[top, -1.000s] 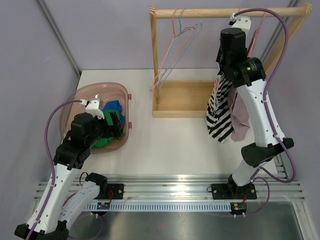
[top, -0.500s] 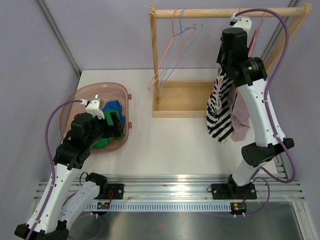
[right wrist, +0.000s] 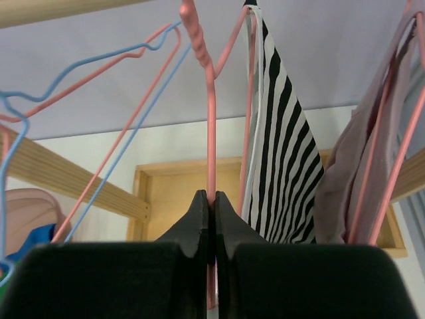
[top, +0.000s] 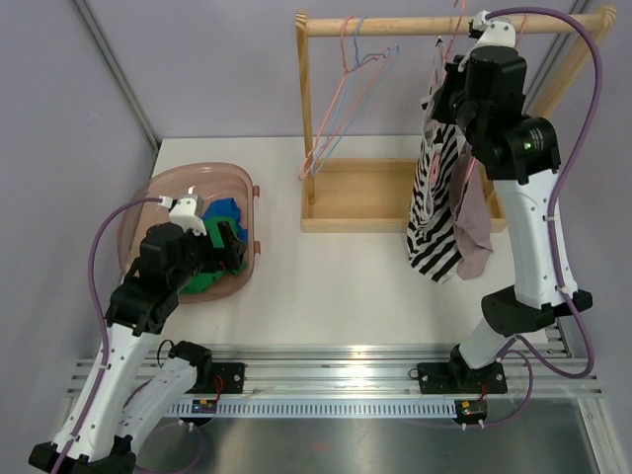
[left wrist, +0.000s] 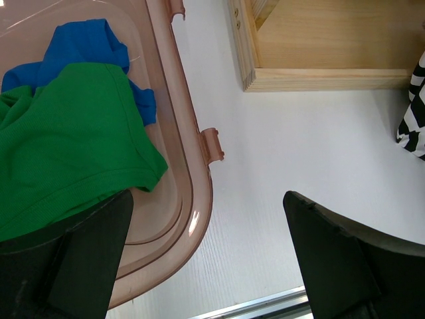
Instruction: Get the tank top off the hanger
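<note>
Hanger-grasp step: right gripper point(right wrist: 211, 201) clamped on the pink hanger point(right wrist: 210, 119) carrying the striped tank top point(right wrist: 282, 159), left gripper point(left wrist: 207, 212) gaping idle; next, the top likely needs drawing off the hanger.

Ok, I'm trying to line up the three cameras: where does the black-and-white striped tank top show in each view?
Top external: the tank top hangs right of centre, just left of the right arm.
Left wrist: only a corner of the tank top, at the right edge.
Right wrist: tank top centre right, beside the pink hanger pinched by the right gripper.
Shared landmark: the wooden rack base.
</note>
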